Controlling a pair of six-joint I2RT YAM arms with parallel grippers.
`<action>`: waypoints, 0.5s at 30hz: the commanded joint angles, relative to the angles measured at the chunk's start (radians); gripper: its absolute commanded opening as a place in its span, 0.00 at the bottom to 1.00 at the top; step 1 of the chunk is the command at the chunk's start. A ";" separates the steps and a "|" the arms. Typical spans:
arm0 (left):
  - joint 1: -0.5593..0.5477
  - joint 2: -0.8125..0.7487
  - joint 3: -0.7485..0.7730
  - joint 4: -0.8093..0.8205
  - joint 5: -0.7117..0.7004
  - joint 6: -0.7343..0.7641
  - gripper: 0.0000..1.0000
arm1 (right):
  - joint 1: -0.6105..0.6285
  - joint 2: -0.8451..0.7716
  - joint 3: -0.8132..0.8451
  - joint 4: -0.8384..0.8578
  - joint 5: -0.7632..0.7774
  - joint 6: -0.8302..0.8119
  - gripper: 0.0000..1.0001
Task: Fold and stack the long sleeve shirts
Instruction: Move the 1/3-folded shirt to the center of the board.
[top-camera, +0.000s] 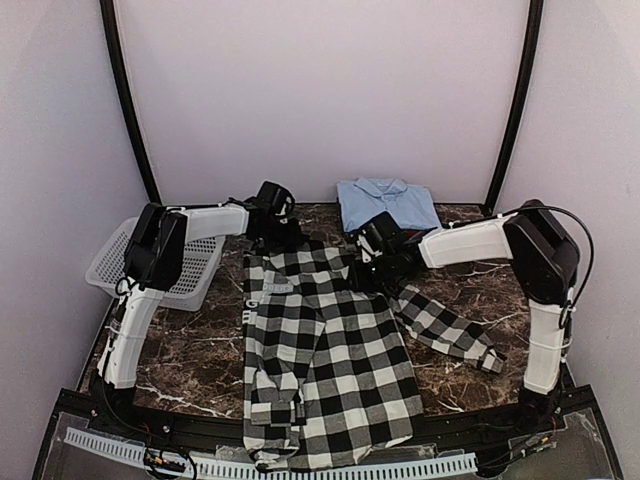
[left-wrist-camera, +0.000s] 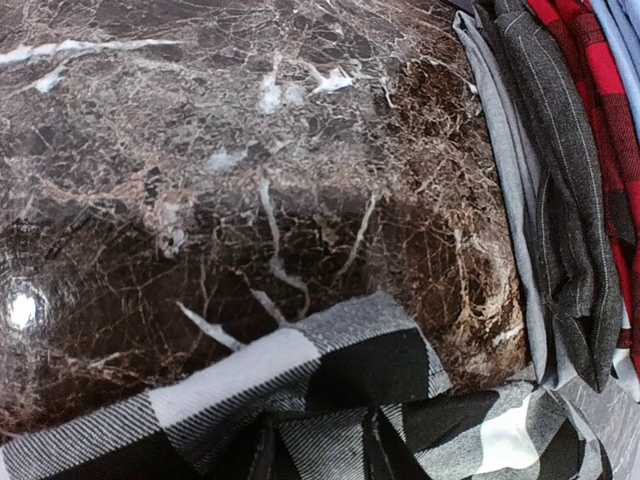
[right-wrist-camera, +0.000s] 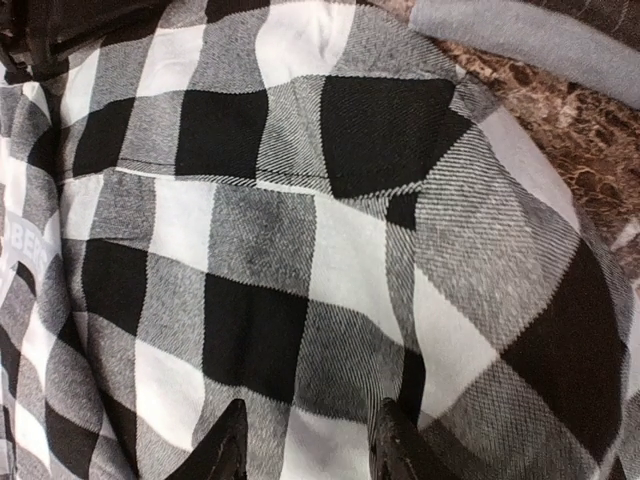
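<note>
**Check shirt laid flat, both arms at its far edge**

Top view. A large black-and-white buffalo-check cloth shirt (top-camera: 325, 350) lies flat on the dark brown marble table (top-camera: 190, 345), hem toward 6 o'clock. One sleeve trails to 4 o'clock; the other lies in along the 9 o'clock side. A folded light blue collared shirt (top-camera: 388, 203) sits at 12 o'clock, just beyond it. A grey perforated plastic basket (top-camera: 110, 265) stands at 9 o'clock. The left gripper (top-camera: 272, 215) is at the check shirt's 11 o'clock corner, and the right gripper (top-camera: 375, 250) is at its 1 o'clock shoulder.

Left wrist view. Bare marble, with bunched check cloth along the 6 o'clock edge. At 3 o'clock is a pile with a red checked shirt (left-wrist-camera: 585, 60) beside folded grey garments (left-wrist-camera: 560, 200). This pincer's fingers show at 6 o'clock, a little apart over the check cloth.

Right wrist view. Black fingertips (right-wrist-camera: 228, 450) at 6 o'clock stand moderately apart over check cloth, with nothing visibly pinched.

Step in hand, by judgement: folding the check shirt, at the point of letting go of its far edge. The next move calls for the right gripper to go to the 4 o'clock sleeve. The 4 o'clock sleeve must come in before the body is folded.
</note>
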 joint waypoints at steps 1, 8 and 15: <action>0.011 0.049 0.020 -0.103 -0.019 -0.004 0.32 | -0.009 -0.166 -0.038 -0.022 0.079 0.011 0.43; 0.008 0.009 0.046 -0.087 0.084 0.052 0.45 | -0.033 -0.423 -0.251 -0.065 0.246 0.141 0.57; -0.018 -0.076 0.074 -0.083 0.164 0.110 0.59 | -0.080 -0.710 -0.480 -0.178 0.402 0.344 0.68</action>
